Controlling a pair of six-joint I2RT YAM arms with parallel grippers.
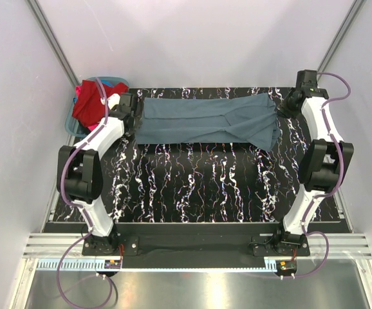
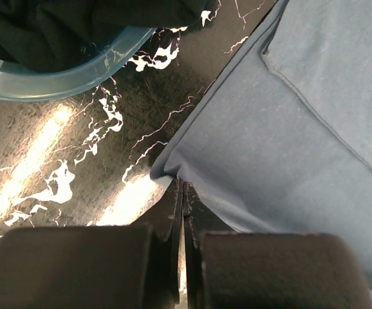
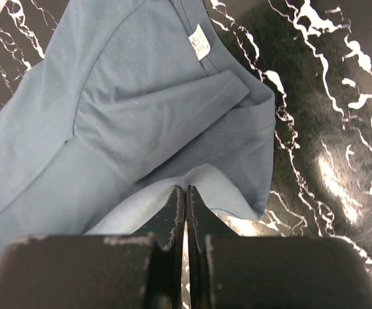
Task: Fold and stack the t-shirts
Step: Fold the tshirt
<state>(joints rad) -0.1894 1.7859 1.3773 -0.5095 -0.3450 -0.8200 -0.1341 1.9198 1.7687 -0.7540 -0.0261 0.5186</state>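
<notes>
1. Black marbled table (image 1: 192,187), veined in white, fills a white-walled booth. A grey-blue t-shirt (image 1: 205,119) lies across its far part, spread sideways between the two arms.
2. At the far left corner a teal basket (image 1: 70,123) holds a red t-shirt (image 1: 89,103) and other cloth that is too bunched to name.
3. The left pincer (image 2: 183,193) has its jaws together on the shirt's left edge, right by a corner of the cloth.
4. The right pincer (image 3: 185,193) is also pressed together. Cloth puckers up at its tips at the collar end, where a white label (image 3: 200,42) shows and one sleeve lies doubled over.
5. Judged from this, the step in hand is folding the first shirt, already doubled lengthwise into a long narrow strip. No folded pile is in view.
6. The next move calls for both arms to carry their ends evenly, so the cloth comes over without skewing or slipping.
7. The shirt's left end sits near the basket and its right end near the table's right edge. The near half of the table offers open room to fold toward the bases.
</notes>
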